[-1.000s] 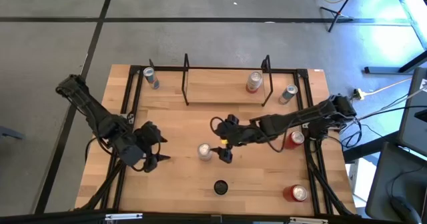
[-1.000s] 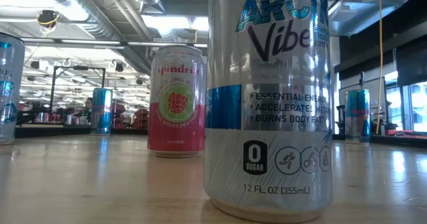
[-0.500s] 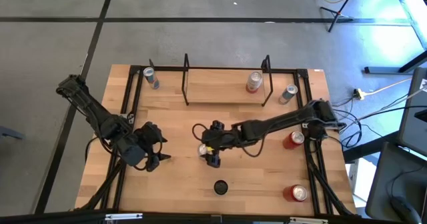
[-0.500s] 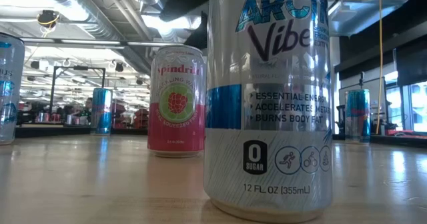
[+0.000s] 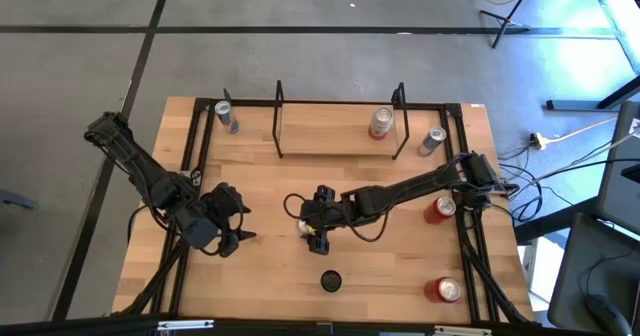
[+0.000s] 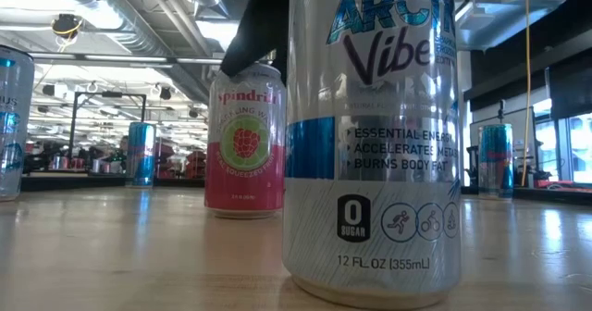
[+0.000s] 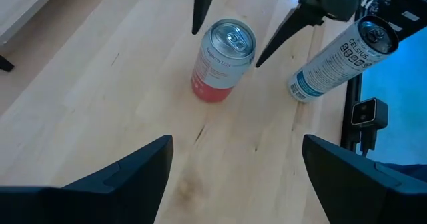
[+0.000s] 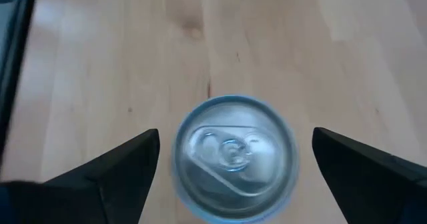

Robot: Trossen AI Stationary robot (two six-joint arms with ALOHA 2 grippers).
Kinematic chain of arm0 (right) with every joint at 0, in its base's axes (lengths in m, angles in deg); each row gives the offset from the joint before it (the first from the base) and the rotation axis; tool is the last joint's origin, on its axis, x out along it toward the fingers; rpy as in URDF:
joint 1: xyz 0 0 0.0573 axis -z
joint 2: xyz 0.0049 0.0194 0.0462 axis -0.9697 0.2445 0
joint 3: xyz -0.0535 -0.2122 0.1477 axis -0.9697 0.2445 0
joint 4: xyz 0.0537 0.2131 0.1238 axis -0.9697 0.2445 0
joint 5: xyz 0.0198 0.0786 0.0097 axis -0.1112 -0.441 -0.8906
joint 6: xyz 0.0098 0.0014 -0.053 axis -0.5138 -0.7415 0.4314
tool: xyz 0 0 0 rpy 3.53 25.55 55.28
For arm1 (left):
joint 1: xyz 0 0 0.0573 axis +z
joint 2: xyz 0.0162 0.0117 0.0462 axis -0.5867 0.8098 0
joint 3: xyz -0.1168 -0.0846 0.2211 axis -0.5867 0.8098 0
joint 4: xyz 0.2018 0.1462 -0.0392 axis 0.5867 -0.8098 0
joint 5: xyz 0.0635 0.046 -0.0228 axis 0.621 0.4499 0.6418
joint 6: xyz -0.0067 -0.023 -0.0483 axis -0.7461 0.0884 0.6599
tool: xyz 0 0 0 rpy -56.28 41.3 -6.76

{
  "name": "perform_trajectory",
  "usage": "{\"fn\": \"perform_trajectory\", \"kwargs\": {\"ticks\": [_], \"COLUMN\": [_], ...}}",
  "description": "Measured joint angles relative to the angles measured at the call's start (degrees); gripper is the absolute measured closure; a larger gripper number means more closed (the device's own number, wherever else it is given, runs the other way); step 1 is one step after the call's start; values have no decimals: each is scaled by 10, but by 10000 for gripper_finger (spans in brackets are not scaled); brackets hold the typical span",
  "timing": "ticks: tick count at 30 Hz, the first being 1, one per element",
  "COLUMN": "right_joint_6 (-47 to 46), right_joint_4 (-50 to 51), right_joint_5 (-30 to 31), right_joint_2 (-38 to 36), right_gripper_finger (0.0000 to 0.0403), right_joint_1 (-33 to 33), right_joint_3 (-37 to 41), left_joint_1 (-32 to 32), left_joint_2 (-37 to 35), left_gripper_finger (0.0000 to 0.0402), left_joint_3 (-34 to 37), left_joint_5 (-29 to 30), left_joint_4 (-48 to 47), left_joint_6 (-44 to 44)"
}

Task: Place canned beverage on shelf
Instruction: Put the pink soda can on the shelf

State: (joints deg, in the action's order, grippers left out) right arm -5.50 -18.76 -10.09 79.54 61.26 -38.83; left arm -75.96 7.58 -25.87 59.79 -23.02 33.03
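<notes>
Wood tabletop (image 5: 260, 266): shelf (image 5: 335, 136) at far edge (one can (image 5: 379, 123) on it), six cans around.

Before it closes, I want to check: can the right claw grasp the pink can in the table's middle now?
Probably yes. The right claw hangs open directly above the pink can, one finger on each side, nothing between.

Even overhead lighting; soft shadows on the table (image 5: 260, 186). Ceiling lights (image 6: 231, 29) glare brightly in the low view. The can top (image 8: 233, 159) is motion-blurred in the right wrist view.
</notes>
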Motion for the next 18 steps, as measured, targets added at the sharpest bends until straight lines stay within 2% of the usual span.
{"fn": "perform_trajectory", "kwargs": {"ticks": [11, 18], "right_joint_6": [9, 3], "right_joint_4": [-5, 9], "right_joint_5": [-5, 1], "right_joint_2": [15, 7], "right_gripper_finger": [115, 144], "right_joint_1": [0, 0], "right_joint_3": [0, 0], "left_joint_1": [0, 0], "left_joint_2": [0, 0], "left_gripper_finger": [82, 82], "left_joint_3": [0, 0], "left_joint_5": [7, 6], "left_joint_4": [0, 1], "left_joint_6": [-12, -11]}}
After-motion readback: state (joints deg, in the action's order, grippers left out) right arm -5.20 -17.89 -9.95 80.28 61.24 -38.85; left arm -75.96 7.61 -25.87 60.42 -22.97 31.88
